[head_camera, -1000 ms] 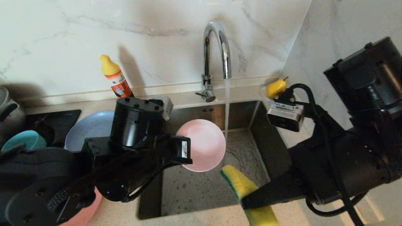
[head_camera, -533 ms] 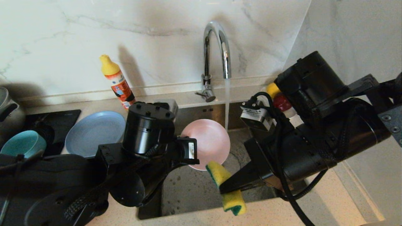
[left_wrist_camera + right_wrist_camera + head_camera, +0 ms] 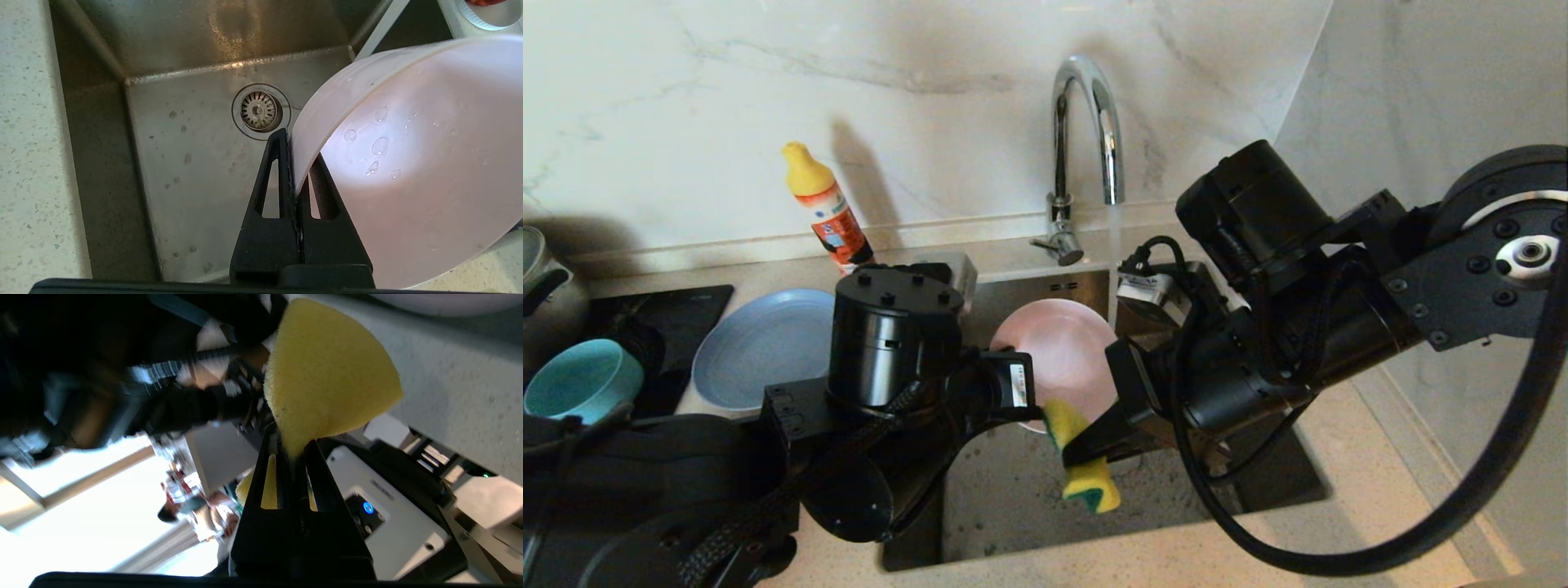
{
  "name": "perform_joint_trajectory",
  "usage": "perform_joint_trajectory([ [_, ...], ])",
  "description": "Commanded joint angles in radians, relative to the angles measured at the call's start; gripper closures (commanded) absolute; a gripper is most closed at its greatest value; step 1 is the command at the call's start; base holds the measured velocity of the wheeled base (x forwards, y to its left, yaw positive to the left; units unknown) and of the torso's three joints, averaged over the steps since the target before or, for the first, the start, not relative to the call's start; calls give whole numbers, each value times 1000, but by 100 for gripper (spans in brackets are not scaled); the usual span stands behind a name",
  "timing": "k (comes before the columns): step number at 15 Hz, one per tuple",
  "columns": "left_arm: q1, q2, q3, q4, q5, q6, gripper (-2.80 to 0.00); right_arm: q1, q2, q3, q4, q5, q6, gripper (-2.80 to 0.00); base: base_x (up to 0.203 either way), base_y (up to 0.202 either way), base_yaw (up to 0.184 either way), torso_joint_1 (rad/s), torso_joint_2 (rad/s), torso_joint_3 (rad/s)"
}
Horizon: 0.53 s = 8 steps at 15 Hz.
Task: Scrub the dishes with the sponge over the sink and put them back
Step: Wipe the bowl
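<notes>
Over the sink (image 3: 1013, 498), my left gripper (image 3: 294, 155) is shut on the rim of the pale pink dish (image 3: 1058, 351), which is held tilted. Water drops sit on the dish (image 3: 408, 163). My right gripper (image 3: 1086, 445) is shut on the waist of the yellow-and-green sponge (image 3: 1088, 483). The sponge's upper end is close by the dish's lower rim, and I cannot tell if they touch. In the right wrist view the sponge (image 3: 327, 375) bulges out beyond the gripper (image 3: 292, 445). A blue-grey plate (image 3: 760, 343) and a teal bowl (image 3: 580, 376) rest on the counter to the left.
The tap (image 3: 1086, 122) runs a thin stream (image 3: 1112, 245) into the sink beside the dish. The drain strainer (image 3: 257, 109) lies below the dish. An orange detergent bottle (image 3: 825, 208) stands at the back wall. A pot (image 3: 543, 278) and a black hob (image 3: 678, 314) are far left.
My right arm has swung left and inward, carrying the sponge from the sink's front edge up to the pink dish's lower rim. The dish has barely moved and is still beside the stream.
</notes>
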Motion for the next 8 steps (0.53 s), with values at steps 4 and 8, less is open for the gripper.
perform_joint_trajectory([
  [4, -10, -11, 26, -7, 4, 5, 0, -22, 51, -51, -1, -2, 7, 0, 0, 0, 0, 0, 0, 0],
  [8, -20, -12, 37, -7, 4, 5, 0, -53, 56, -75, 0, -1, 6, 0, 0, 0, 0, 0, 0, 0],
])
